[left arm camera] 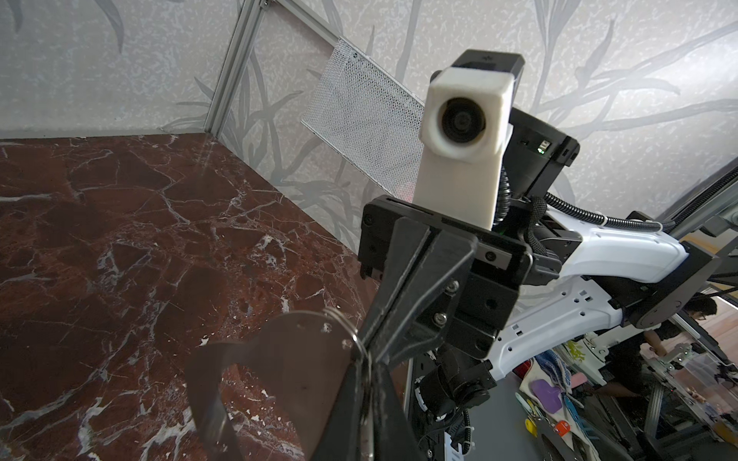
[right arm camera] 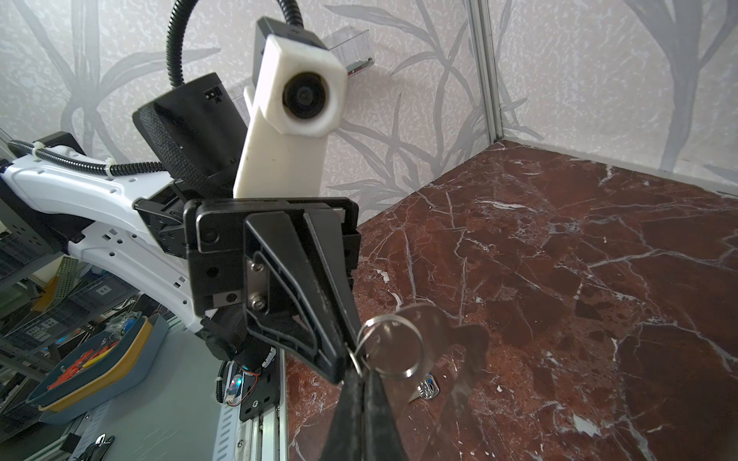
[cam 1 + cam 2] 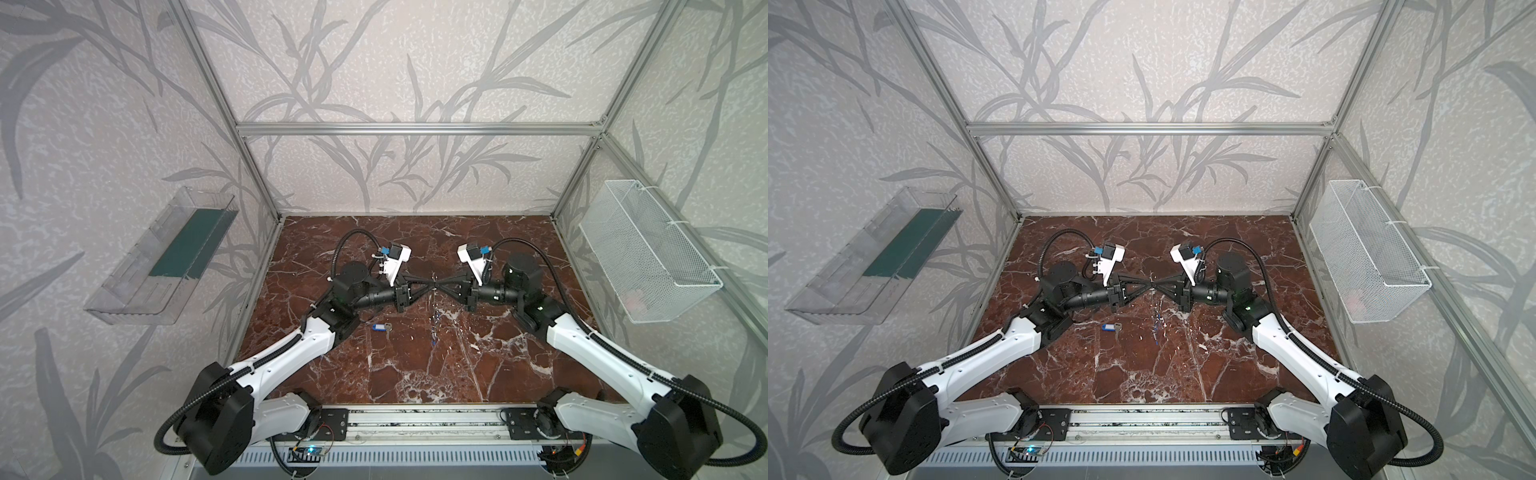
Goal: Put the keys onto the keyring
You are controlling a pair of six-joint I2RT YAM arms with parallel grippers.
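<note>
1. Hanging above the middle of the tabletop (image 3: pixel 415 374), the keyring (image 1: pixel 295 359) shows edge-on in both top views, between the two arms.
2. Right fingers (image 1: pixel 399 287): together, clamped on the keyring's holed edge. Left fingers (image 2: pixel 319 319): together at the same edge, beside a split ring (image 2: pixel 391 343). I cannot tell whether they pinch the plate or the ring.
3. Progress, as judged: several keys (image 3: pixel 434 328) appear to dangle beneath the keyring, too small to count. One loose key (image 3: pixel 381 327) lies on the tabletop, left of centre, so at least that one is not yet fitted.
4. Containers: the clear bin (image 3: pixel 124 291) on the left wall holds a dark green sheet (image 3: pixel 187 249). The mesh basket (image 3: pixel 648 249) on the right wall shows a faint pinkish shape, unidentified.
</note>
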